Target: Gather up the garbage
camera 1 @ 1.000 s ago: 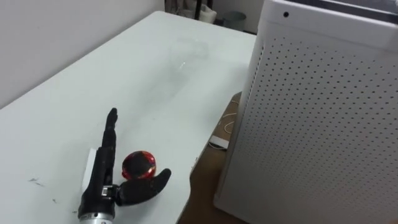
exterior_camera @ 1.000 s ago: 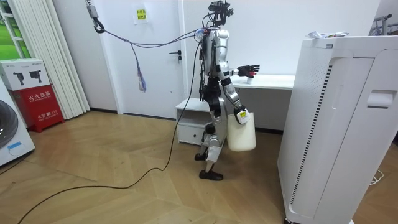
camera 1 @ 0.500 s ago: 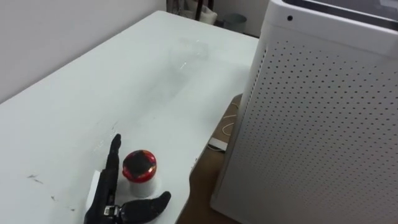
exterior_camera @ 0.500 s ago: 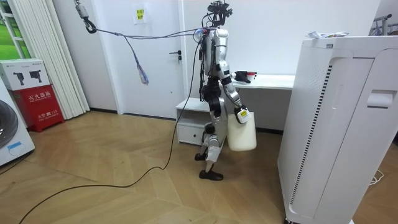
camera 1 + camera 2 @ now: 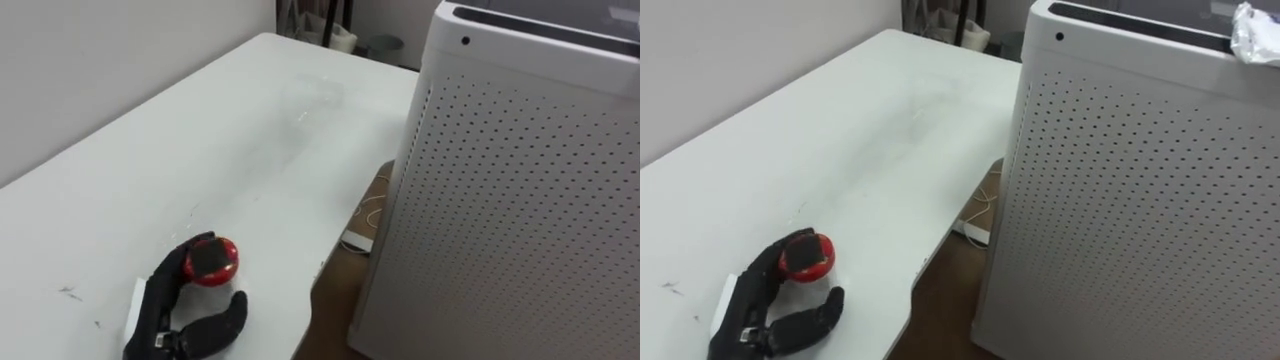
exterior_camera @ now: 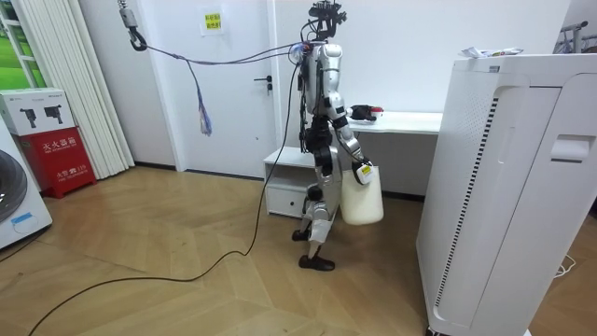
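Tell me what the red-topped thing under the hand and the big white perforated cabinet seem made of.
The red-topped thing, not yet gripped by the left hand, looks like glossy plastic or foil: it shines. The perforated cabinet looks like matte white plastic or painted metal, with even punched holes.

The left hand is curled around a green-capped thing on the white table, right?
No, the cap is red, not green. In the left eye view the left hand curls around a red-capped thing on the white table.
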You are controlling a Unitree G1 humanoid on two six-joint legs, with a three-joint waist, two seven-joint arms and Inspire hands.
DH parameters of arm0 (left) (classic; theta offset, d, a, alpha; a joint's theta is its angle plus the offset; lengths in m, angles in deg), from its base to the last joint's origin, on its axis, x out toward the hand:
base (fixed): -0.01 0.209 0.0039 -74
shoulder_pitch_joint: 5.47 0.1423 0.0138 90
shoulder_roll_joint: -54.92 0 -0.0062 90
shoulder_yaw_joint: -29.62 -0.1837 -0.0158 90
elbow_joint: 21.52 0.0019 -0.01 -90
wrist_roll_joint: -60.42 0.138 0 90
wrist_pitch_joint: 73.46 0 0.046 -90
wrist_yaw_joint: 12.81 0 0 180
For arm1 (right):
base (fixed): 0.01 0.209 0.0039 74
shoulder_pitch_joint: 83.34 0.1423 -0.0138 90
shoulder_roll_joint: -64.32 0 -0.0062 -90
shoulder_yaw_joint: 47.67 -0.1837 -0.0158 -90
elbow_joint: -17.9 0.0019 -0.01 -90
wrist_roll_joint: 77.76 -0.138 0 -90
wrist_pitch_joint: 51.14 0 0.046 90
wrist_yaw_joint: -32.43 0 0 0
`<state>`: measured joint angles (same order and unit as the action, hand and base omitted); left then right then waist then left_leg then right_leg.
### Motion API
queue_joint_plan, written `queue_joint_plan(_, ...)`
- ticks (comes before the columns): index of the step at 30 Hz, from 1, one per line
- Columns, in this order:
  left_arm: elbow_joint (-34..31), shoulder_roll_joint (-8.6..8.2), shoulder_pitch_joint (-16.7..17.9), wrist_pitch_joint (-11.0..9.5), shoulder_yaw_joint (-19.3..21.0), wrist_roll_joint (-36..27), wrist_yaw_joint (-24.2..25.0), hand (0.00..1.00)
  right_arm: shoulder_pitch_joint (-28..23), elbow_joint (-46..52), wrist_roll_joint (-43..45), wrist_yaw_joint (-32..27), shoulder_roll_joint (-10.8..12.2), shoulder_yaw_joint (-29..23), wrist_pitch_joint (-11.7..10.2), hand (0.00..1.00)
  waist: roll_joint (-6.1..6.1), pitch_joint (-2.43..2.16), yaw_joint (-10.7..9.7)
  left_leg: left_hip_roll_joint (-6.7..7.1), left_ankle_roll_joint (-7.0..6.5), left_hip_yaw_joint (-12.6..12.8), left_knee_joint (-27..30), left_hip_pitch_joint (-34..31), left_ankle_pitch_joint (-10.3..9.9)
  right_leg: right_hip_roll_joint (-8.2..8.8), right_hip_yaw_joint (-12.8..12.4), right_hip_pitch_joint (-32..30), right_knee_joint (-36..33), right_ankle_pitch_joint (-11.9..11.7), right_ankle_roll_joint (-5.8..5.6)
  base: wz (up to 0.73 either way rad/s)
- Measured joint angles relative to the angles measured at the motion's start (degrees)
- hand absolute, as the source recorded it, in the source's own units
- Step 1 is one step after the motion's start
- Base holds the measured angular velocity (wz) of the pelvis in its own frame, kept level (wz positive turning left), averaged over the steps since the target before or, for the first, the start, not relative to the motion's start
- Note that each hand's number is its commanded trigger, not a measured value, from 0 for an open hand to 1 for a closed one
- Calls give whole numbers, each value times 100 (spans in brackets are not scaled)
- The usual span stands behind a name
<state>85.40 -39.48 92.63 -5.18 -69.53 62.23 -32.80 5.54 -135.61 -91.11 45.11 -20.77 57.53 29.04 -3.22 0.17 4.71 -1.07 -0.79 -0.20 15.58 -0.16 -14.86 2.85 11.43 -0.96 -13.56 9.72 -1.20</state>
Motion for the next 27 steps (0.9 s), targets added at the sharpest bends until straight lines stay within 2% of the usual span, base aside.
queue_joint_plan(9,117,-12,-75,-94,-3,-10,-28,100,-45,245,249,6,0,-7,0,100,-28,11,-2,5,-9,40,7,-35,7,12,-16,-60,-30,0,0,0)
queue_joint_plan(14,53,9,-138,-76,-22,-537,48,100,30,326,245,5,-8,113,-2,100,-44,21,-26,7,-22,86,6,-125,40,47,-45,-206,-130,0,0,-2)
queue_joint_plan(16,-63,48,-135,-49,-185,-888,92,100,56,326,243,7,-14,194,-2,100,-55,38,-31,8,-32,99,3,-148,53,69,-48,-236,-130,0,-1,0)
queue_joint_plan(19,-282,97,-185,26,-498,-1029,373,100,170,362,271,-4,-14,210,-5,100,-72,48,-68,72,-62,153,15,-281,81,90,-126,-400,-155,-15,-21,-7)
queue_joint_plan(21,-346,117,-255,34,-724,-1031,560,100,301,347,315,-39,-15,214,-6,100,-64,53,-156,65,-81,211,20,-351,95,99,-209,-513,-180,-34,-34,-20)
queue_joint_plan(23,-437,117,-369,43,-1001,-1017,776,100,435,323,316,-92,-17,215,-10,100,-55,77,-221,54,-90,299,27,-402,100,105,-284,-607,-214,-59,-45,-20)
queue_joint_plan(24,-589,121,-424,79,-1133,-1011,943,100,549,273,316,-114,-15,228,-12,100,-40,110,-318,53,-91,315,52,-435,100,105,-299,-634,-213,-81,-50,-13)
queue_joint_plan(26,-918,125,-529,118,-1247,-1012,1212,100,646,263,316,-148,-28,222,-15,100,-33,123,-427,52,-91,359,87,-520,99,102,-334,-724,-216,-101,-51,-13)
queue_joint_plan(27,-1070,102,-640,117,-1325,-1013,1325,100,721,228,359,-170,-46,221,-15,100,-2,147,-467,53,-91,423,102,-538,99,94,-353,-767,-224,-131,-49,-24)
